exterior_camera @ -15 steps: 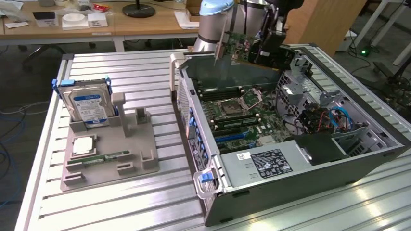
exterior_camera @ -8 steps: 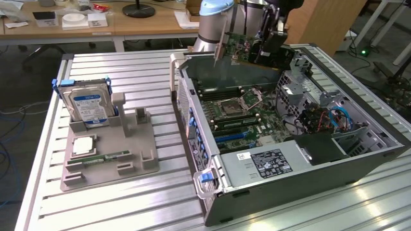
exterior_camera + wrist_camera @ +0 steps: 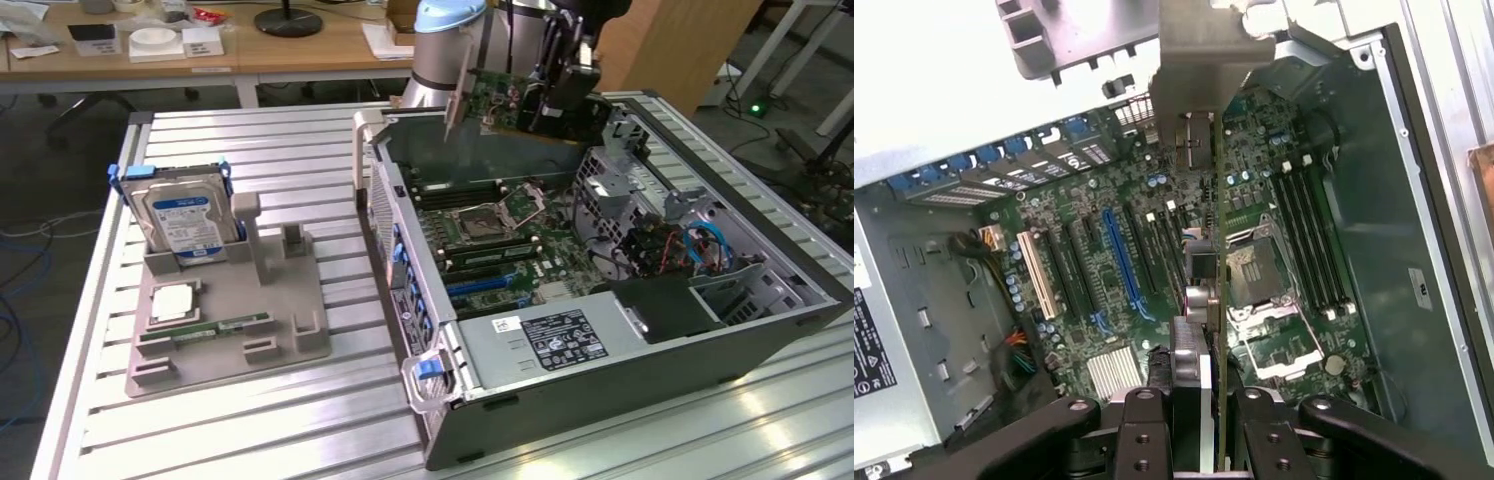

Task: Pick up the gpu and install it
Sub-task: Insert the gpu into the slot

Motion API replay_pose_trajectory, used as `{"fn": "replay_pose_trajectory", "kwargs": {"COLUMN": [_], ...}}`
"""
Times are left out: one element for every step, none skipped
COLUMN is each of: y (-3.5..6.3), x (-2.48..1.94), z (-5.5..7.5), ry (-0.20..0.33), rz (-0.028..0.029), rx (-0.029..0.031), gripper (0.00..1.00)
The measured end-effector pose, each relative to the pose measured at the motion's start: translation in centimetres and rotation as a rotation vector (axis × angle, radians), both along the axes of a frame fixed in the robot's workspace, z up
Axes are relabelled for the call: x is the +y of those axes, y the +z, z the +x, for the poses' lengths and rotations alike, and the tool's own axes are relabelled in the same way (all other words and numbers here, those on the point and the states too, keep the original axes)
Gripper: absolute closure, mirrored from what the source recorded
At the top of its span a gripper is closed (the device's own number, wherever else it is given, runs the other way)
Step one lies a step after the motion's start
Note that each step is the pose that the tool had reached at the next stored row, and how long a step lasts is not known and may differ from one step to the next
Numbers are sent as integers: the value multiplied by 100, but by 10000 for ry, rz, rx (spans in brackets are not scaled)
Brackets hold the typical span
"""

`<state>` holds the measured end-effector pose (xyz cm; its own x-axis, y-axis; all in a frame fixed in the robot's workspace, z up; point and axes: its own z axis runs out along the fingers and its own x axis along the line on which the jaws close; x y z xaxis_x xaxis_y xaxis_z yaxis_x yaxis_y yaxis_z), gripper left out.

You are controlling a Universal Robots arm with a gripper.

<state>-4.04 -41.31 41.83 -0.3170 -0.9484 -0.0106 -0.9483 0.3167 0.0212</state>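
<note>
On the slatted metal table lies an open computer case, and above its green motherboard a graphics card hangs edge-down, clamped tight in the gripper

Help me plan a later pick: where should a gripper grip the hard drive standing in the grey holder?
Its upper edge, from above, pinching across the two broad faces. The hard drive stands upright with its lower end slotted into the grey holder, so probably only the top is free.
</note>
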Motion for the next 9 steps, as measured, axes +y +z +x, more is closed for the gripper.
{"fn": "replay_pose_trajectory", "kwargs": {"y": [0,0,0,0,-1,-1,-1,-1,-1], "x": [0,0,0,0,0,0,0,0,0], "z": [0,0,0,0,0,0,0,0,0], "ry": [71,147,222,295,365,437,504,572,640], "rz": [-1,0,0,0,0,0,0,-1,-1], "rx": [0,0,1,1,0,0,1,1,1], "gripper": [72,72,72,72,72,72,72,72,72]}}
